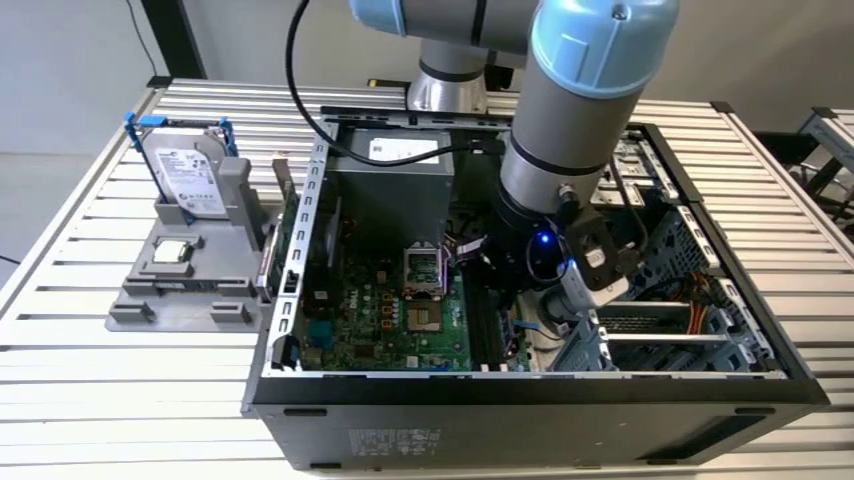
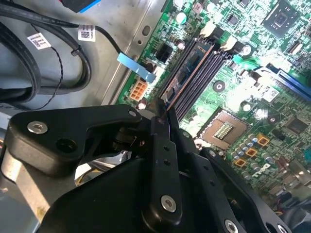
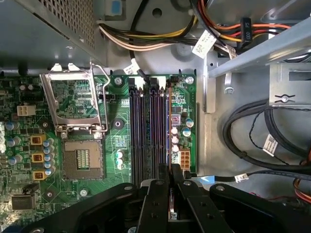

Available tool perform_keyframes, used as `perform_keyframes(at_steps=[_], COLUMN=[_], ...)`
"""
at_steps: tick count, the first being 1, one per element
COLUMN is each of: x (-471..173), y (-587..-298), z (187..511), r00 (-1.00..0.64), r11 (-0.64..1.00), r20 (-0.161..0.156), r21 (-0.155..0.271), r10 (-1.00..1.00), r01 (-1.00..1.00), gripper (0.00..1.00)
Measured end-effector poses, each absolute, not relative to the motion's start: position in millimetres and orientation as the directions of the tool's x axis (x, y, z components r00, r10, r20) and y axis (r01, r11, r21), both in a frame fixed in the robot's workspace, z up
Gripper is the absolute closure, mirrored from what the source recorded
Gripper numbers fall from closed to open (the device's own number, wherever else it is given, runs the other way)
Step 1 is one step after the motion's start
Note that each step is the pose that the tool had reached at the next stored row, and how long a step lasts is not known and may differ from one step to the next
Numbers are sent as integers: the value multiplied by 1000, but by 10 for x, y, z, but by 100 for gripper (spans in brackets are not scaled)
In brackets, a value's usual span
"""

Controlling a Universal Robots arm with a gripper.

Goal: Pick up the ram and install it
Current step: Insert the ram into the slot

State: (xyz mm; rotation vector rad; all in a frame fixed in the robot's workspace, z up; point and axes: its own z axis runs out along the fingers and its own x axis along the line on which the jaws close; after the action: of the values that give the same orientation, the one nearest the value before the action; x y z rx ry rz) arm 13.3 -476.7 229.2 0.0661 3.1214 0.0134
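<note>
The ram point(image 3: 168, 131) stands on edge in the outermost memory slot of the green motherboard point(image 3: 116, 131), beside the other dark slots point(image 3: 146, 131). In the second wrist view the ram point(image 2: 187, 75) runs as a thin dark stick with a coppery edge into the black fingers. My gripper point(image 3: 171, 177) is shut on the near end of the ram, low over the board. The same grip appears in the second wrist view, gripper point(image 2: 162, 114). In the exterior view the gripper point(image 1: 501, 290) is deep inside the open computer case point(image 1: 534, 400).
An open processor socket point(image 3: 82, 158) with its raised metal frame point(image 3: 73, 102) lies beside the slots. Black cables point(image 3: 252, 131) and a drive-bay bracket point(image 3: 257, 53) crowd the other side. Outside the case, a grey fixture point(image 1: 187, 290) holds a hard drive point(image 1: 187, 175) and a processor point(image 1: 170, 251).
</note>
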Motion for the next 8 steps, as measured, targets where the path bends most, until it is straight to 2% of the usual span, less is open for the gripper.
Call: perform_keyframes(at_steps=[8], x=[124], y=[-4771], z=[2225], r00=[-999], r11=[999], r20=[-12], r21=[4], r10=[42], r01=[42], gripper=[100])
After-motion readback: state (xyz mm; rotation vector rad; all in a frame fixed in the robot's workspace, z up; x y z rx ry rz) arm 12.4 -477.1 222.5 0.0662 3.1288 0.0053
